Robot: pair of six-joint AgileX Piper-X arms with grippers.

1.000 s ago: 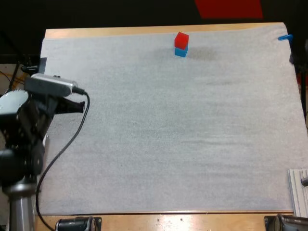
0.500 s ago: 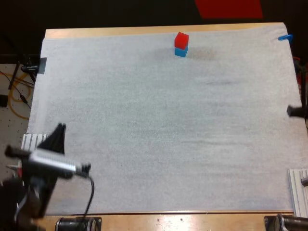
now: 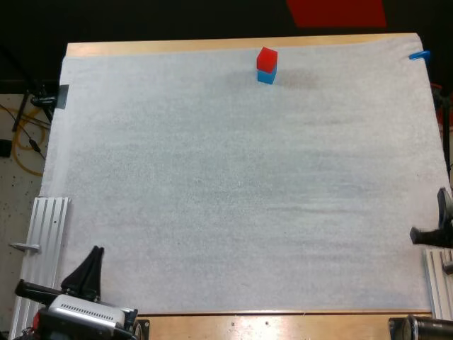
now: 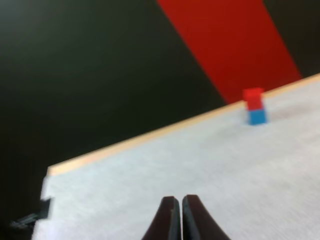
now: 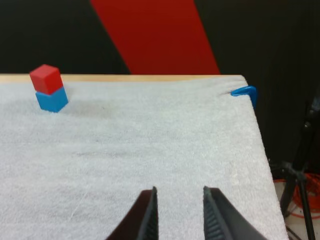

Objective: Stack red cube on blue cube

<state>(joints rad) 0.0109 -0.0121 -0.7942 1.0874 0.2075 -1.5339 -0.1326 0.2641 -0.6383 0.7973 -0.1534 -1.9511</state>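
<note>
The red cube (image 3: 267,59) is sitting atop the blue cube (image 3: 266,76); the left gripper (image 4: 176,220) is pinching closed on nothing, the right gripper (image 5: 178,215) gaping empty.

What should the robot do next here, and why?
Probably just park both arms; the job looks done. The red cube sits on the blue cube near the far edge of the mat, with nothing touching it. The left gripper, shut on nothing, and the right gripper, open, are both at the near side, far from the stack.
</note>
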